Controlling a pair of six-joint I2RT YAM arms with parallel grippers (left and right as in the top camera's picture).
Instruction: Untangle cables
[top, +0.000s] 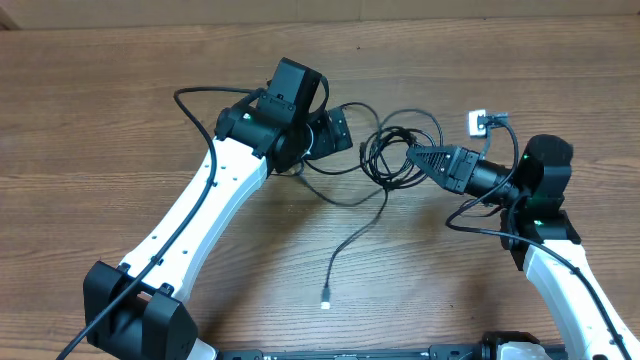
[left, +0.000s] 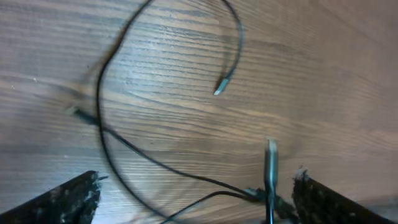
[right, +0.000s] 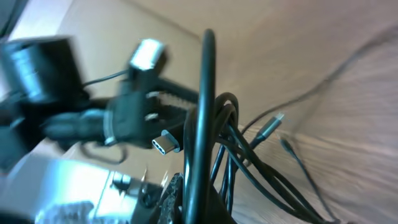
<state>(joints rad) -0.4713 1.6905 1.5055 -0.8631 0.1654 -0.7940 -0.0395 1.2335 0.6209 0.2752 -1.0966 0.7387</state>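
Now: left gripper (left: 194, 190) spread wide over loose strands. Cables (top: 380, 152) tangled mid-table, between both arms. Right gripper (top: 418, 156) clamped tight on the knot's right side. One plug end (top: 325, 298) trails near.

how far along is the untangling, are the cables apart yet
Early on. Done: one strand trails free, its plug lying apart on the table. In hand: the right end effector is shut on the looped cables; the left end effector is open beside them, holding nothing. To do: the loops between the two arms overlap in one bundle, not yet separated.
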